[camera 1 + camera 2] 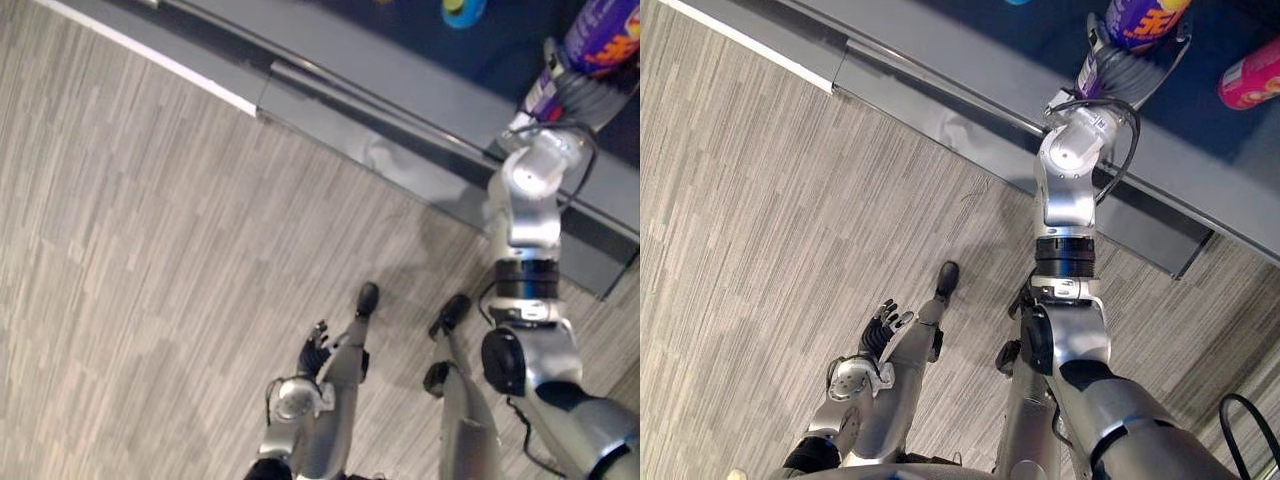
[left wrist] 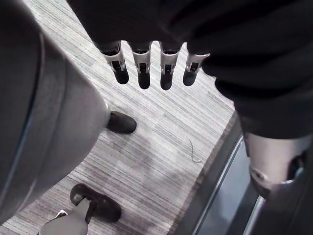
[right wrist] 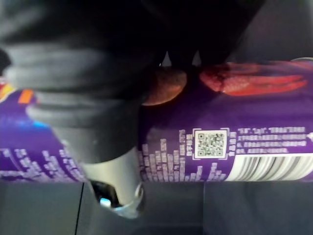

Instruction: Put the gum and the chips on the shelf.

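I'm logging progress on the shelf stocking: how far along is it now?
Done: nothing I can confirm; I cannot pick out the gum. In hand: the right hand is curled round the purple chips can over the dark shelf; whether it rests there is unclear. The left hand hangs open and empty above the floor. Left: releasing the chips, then the gum.

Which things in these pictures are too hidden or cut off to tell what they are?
- Chips can: its top is cut off by the right eye view's upper edge. In the right wrist view, the right hand gripping it covers part of its label.
- Pink thing: cut off by the right edge, so it is unclear what it is.
- Yellow-and-blue thing: cut off by the left eye view's top edge.
- Gum: I cannot tell which thing it is.
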Controlling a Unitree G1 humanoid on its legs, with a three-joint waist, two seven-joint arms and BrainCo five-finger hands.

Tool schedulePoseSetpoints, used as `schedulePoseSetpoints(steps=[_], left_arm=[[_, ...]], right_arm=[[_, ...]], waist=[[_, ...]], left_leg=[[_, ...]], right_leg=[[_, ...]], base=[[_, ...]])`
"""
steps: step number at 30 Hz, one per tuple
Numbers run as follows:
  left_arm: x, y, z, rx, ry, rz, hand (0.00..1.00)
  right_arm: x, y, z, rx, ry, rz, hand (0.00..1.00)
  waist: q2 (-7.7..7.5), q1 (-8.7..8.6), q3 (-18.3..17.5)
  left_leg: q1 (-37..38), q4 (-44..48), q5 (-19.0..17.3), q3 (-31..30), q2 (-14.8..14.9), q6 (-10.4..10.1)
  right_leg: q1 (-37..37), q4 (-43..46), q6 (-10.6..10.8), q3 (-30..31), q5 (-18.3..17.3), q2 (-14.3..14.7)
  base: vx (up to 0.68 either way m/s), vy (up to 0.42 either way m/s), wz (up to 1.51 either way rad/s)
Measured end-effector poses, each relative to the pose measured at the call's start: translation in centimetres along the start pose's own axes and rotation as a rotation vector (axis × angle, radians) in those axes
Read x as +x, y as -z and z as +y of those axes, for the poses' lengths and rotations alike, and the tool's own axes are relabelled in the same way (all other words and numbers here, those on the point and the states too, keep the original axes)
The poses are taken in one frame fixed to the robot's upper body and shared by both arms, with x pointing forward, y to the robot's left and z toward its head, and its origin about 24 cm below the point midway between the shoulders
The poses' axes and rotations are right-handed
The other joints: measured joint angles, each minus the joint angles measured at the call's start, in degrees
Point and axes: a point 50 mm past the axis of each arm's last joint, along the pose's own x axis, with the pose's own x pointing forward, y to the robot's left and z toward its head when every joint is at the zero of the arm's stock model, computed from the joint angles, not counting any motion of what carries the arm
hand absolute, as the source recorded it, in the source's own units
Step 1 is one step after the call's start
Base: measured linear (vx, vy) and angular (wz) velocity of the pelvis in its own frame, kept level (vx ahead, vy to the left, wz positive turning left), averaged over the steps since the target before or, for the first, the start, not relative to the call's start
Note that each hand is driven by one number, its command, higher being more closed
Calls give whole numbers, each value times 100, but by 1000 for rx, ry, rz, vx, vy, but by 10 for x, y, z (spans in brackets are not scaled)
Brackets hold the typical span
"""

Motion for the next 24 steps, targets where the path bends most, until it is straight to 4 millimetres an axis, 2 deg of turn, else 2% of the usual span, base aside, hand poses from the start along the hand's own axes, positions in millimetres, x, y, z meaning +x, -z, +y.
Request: schedulePoseSetpoints(steps=[2,10,19,24], left_arm=[[0,-3,-4,-32,5,-11,0],[2,-12,-9,-59,12,-48,0],[2,-16,-10,-65,11,-68,0],[2,-16,-10,-66,7,-69,0]], right_arm=[[4,-5,-1,4,16,-18,100],[9,-19,-1,13,56,-75,100],[4,-30,2,-16,55,-148,100],[0,-32,5,-40,45,-190,100]], waist=[[83,51,-31],[201,114,-41],[260,258,-27],[262,272,-27]], left_leg=[[-87,-2,8,17,7,-3],[-346,-105,96,111,31,-22],[-511,-121,99,206,62,-27],[-523,-270,161,209,77,-61]], right_leg=[[-129,64,-14,11,-12,-7],[-547,203,-41,126,-29,-6],[-857,400,-131,219,-100,-6],[-971,495,-166,221,-129,-12]], base=[[4,-4,-3],[25,-6,-5],[50,-4,-4],[66,-12,2]])
